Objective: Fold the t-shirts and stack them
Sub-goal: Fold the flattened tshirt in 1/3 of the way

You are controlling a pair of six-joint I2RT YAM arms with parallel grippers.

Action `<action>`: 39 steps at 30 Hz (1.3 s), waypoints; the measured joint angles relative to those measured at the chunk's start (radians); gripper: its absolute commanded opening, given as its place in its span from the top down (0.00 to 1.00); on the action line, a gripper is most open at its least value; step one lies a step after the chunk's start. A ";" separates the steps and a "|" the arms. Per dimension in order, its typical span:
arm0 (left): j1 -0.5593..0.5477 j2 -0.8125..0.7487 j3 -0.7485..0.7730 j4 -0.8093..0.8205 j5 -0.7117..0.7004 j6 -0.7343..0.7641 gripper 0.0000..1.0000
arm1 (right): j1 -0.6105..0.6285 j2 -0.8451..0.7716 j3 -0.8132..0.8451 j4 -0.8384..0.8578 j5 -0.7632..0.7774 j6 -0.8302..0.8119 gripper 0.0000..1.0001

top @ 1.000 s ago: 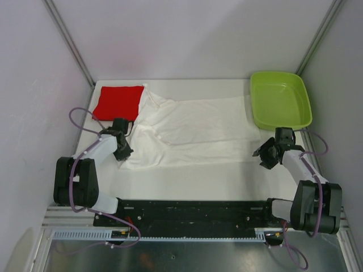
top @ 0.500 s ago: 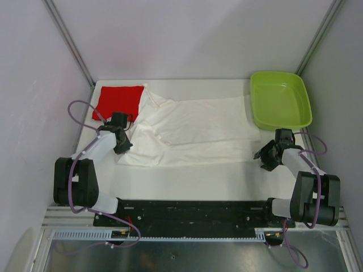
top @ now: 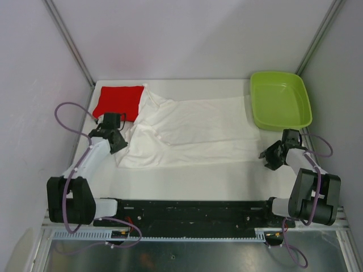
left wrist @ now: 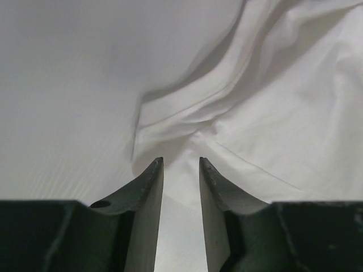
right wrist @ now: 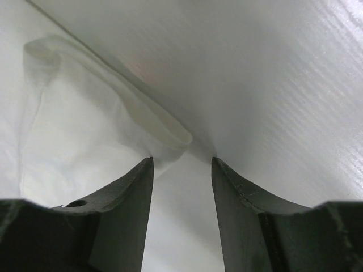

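White t-shirt (top: 198,133) soft, creased, flat; L pincer (left wrist: 180,161) & R pincer (right wrist: 182,160) both apart.

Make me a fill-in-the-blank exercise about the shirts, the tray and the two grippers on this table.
1. The folded t-shirt in the far left corner is ____.
2. The white t-shirt lies between the folded t-shirt and the ____ tray.
3. The left gripper and the right gripper are both ____, holding nothing.
Missing words: red; green; open.
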 measured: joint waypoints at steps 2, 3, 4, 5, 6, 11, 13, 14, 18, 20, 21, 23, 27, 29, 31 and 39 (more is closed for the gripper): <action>0.008 -0.038 -0.017 -0.007 -0.008 -0.026 0.66 | -0.017 0.005 0.000 0.003 -0.005 -0.006 0.52; 0.011 -0.057 -0.032 -0.011 -0.011 -0.043 0.67 | -0.023 0.008 0.000 0.005 -0.011 -0.007 0.53; 0.014 -0.075 -0.050 -0.016 -0.014 -0.060 0.67 | -0.027 0.010 0.000 0.006 -0.013 -0.008 0.54; 0.015 -0.089 -0.067 -0.024 -0.015 -0.077 0.68 | -0.031 0.015 0.002 0.008 -0.018 -0.009 0.55; 0.016 -0.100 -0.085 -0.031 -0.015 -0.094 0.68 | -0.032 0.019 0.003 0.010 -0.020 -0.010 0.57; 0.016 -0.119 -0.153 -0.063 -0.014 -0.167 0.68 | -0.033 0.057 0.018 0.047 -0.029 -0.010 0.66; 0.016 -0.120 -0.164 -0.068 -0.014 -0.185 0.68 | -0.033 0.066 0.019 0.063 -0.033 -0.010 0.69; 0.016 -0.119 -0.168 -0.068 -0.013 -0.193 0.68 | -0.033 0.069 0.019 0.071 -0.034 -0.010 0.71; 0.016 -0.113 -0.175 -0.066 -0.012 -0.215 0.65 | -0.033 0.079 0.019 0.090 -0.034 -0.010 0.77; 0.016 -0.101 -0.180 -0.063 -0.010 -0.218 0.64 | -0.033 0.083 0.019 0.099 -0.034 -0.010 0.80; 0.016 -0.093 -0.183 -0.061 -0.008 -0.218 0.63 | -0.033 0.085 0.019 0.103 -0.034 -0.011 0.80; 0.016 -0.084 -0.188 -0.056 -0.006 -0.218 0.62 | -0.035 0.089 0.019 0.108 -0.036 -0.013 0.82; 0.016 -0.051 -0.199 -0.038 -0.005 -0.218 0.60 | -0.044 0.093 0.019 0.113 -0.048 -0.018 0.83; 0.017 -0.031 -0.205 -0.027 -0.005 -0.219 0.58 | -0.050 0.095 0.019 0.114 -0.055 -0.025 0.84; 0.017 -0.014 -0.209 -0.019 -0.004 -0.225 0.57 | -0.054 0.097 0.019 0.115 -0.061 -0.030 0.84; 0.017 0.051 -0.206 0.009 -0.004 -0.234 0.55 | -0.065 0.108 0.023 0.117 -0.081 -0.037 0.94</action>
